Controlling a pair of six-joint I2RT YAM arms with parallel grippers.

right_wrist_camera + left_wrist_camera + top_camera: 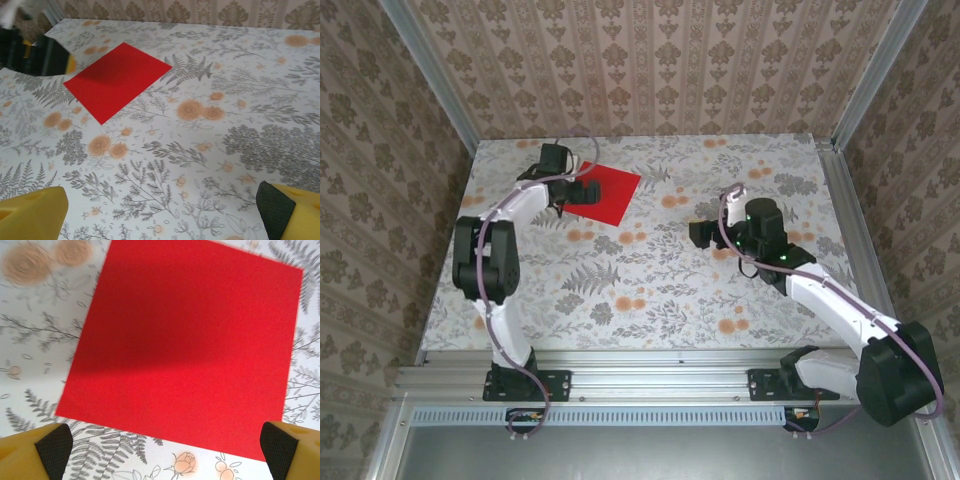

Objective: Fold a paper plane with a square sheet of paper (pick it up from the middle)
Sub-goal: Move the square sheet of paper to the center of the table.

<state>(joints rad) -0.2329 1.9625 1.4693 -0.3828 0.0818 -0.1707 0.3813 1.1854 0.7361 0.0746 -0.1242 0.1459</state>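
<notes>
With the sheet of paper [190, 345] flat on the tabletop [650, 290], the left pincer [165, 447] spread wide over its edge and the right pincer [165, 210] spread well apart from it, an off-centre pinch may skid or crumple it.

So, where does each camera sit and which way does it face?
Top external: above and behind the robot, looking down at the table; left arm and right arm show.
Left wrist: on the left arm, looking down on the sheet of paper; left pincer open.
Right wrist: on the right arm, facing across the table towards the sheet; right pincer open.
All three views share the sheet.
</notes>
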